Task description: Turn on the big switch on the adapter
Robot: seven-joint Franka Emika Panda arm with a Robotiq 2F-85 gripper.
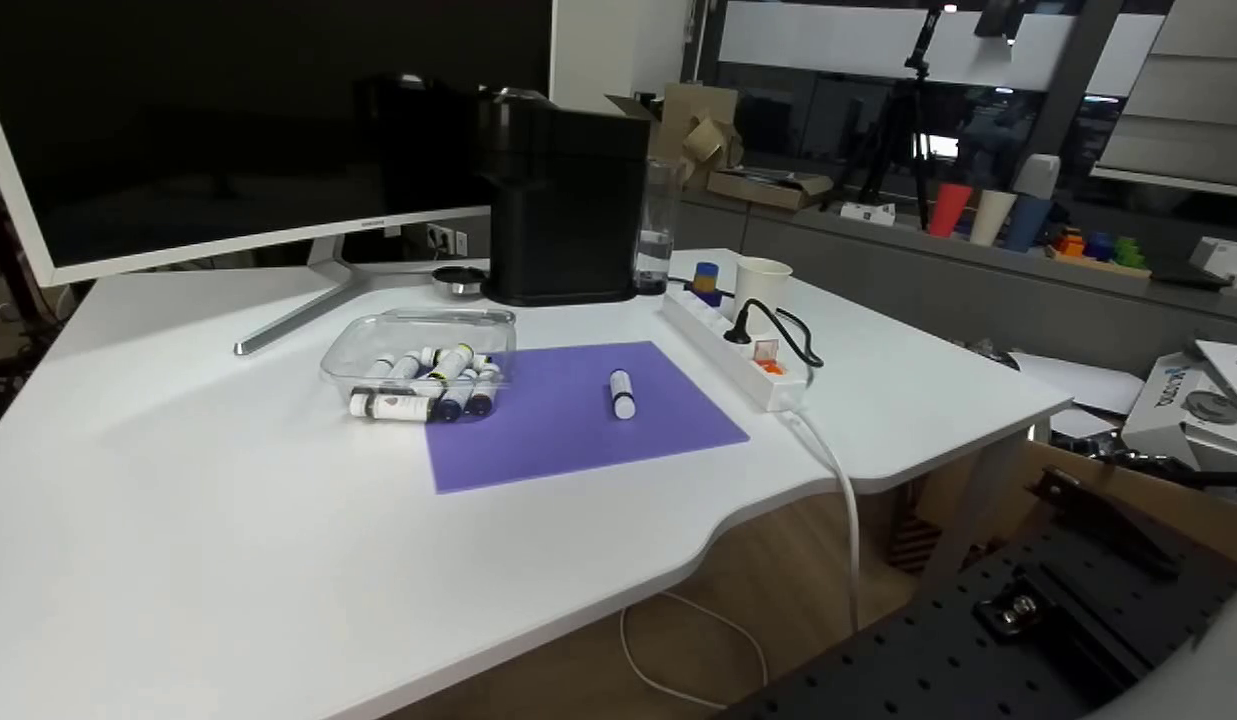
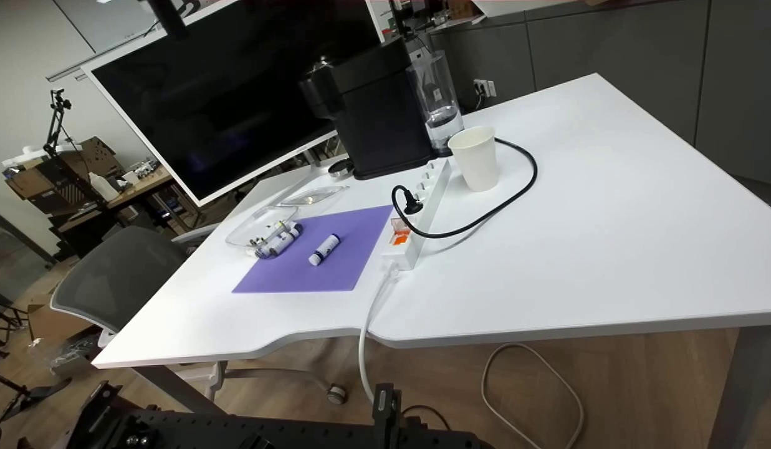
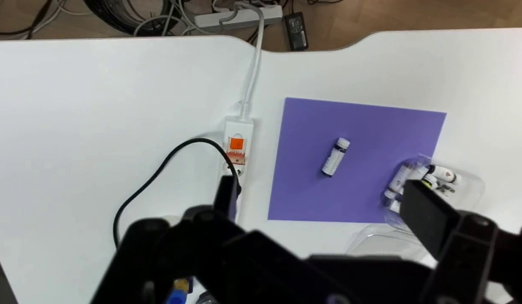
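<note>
Locating: orange switch, left of gripper midline in wrist view | adapter axis near-to-far | jaws apart | clearance uncertain

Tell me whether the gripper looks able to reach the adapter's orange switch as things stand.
Probably yes: the orange switch shows uncovered, its flap raised, though the black cable nearby might catch the open gripper.

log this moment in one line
claw: open, empty; adapter: on table; black plug: inserted; flap: raised; orange switch: untouched, on/off unclear
</note>
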